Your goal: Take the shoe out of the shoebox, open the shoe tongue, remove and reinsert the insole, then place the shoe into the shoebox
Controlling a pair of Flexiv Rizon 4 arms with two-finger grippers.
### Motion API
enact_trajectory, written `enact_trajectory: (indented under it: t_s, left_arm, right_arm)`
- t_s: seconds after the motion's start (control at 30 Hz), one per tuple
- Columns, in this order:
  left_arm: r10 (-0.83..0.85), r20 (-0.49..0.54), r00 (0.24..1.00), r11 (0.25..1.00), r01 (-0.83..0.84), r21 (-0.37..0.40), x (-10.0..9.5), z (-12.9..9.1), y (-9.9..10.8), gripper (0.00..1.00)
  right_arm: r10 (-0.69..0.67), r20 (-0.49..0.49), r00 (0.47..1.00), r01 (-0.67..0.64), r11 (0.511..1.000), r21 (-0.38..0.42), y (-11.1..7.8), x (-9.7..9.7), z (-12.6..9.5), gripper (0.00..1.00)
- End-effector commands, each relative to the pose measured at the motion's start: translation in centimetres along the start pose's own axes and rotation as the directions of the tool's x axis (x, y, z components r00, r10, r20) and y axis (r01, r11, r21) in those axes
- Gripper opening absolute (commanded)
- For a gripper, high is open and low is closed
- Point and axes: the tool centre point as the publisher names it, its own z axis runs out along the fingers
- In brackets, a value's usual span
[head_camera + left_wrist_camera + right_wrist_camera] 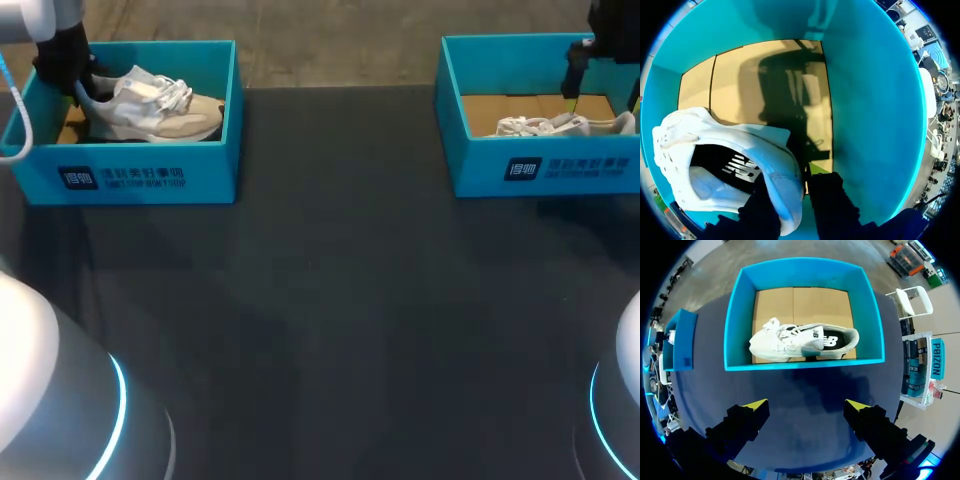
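Looking down on a dark table (330,300), two open teal shoeboxes sit at its far edge, well apart. At the far left, the left shoebox (150,178) holds a white and beige shoe (150,105), toe pointing toward the middle of the table, laces on top. The left gripper (792,187) reaches down into this box at the heel end. In the left wrist view one dark finger sits inside the shoe's opening and the other outside it, pinching the white heel collar between them, above the box's brown cardboard floor.

At the far right, the right shoebox (560,170) holds a second white shoe (560,126), lying low on the cardboard floor against the wall nearest the robot, toe toward the left shoebox, its dark insole showing. The right gripper (806,407) hangs above this box, its two yellow-tipped fingers spread wide apart and holding nothing.
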Motion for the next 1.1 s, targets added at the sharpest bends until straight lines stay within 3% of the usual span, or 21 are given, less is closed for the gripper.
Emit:
enact_trajectory:
  t_s: [0.03,0.27,0.57,1.1]
  left_arm:
    - [0.001,0.001,1.000,1.000,-0.001,0.001,-0.1,-0.1,-0.3,0.00]
    - [-0.016,0.010,1.000,1.000,0.017,-0.010,0.2,-1.9,-0.6,0.00]
    - [-0.051,0.024,0.998,0.998,0.052,-0.025,0.9,-6.1,-1.3,0.00]
    - [-0.152,-0.049,0.987,0.986,0.148,-0.072,2.6,-12.4,-2.7,0.00]
  right_arm:
    - [0.001,0.000,1.000,-0.001,1.000,-0.002,-0.1,0.0,0.0,1.00]
    - [0.001,0.000,1.000,-0.001,1.000,-0.002,-0.1,0.0,0.0,1.00]
    - [0.001,0.000,1.000,-0.001,1.000,-0.002,-0.1,0.0,0.0,1.00]
    - [0.001,0.000,1.000,-0.001,1.000,-0.002,-0.1,0.0,0.0,1.00]
